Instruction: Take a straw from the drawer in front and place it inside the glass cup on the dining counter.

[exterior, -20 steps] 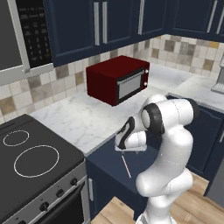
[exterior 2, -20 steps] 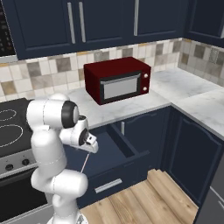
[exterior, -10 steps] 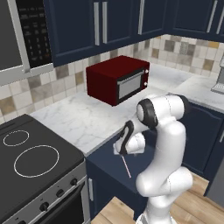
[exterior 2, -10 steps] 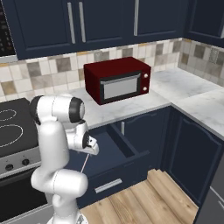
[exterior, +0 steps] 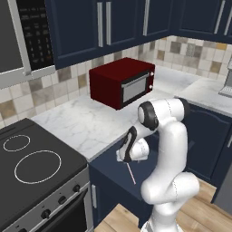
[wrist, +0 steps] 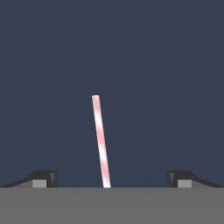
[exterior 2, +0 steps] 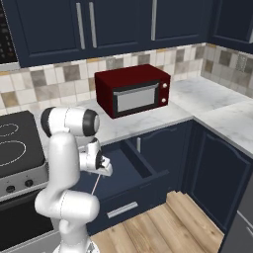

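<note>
Straw point(wrist: 100, 142), pink-white striped, lay on floor of open drawer point(exterior 2: 143, 170), long axis pointing away from hand, midway between wide-spread fingertips point(wrist: 43, 177). Gripper point(exterior: 128, 159) hung directly above it, not touching. Drawer walls stood well apart from straw; room to descend judged ample. Jaws empty.

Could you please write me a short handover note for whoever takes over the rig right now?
Gripper: open, poised above the straw, holding nothing.
Straw: pink-and-white striped, lying on the floor of the drawer, roughly centred between the fingertips.
Done: drawer pulled open, gripper lined up over the straw.
Left: lower, shut on the straw, lift it out, carry it to the dining counter and drop it into the glass cup.
</note>
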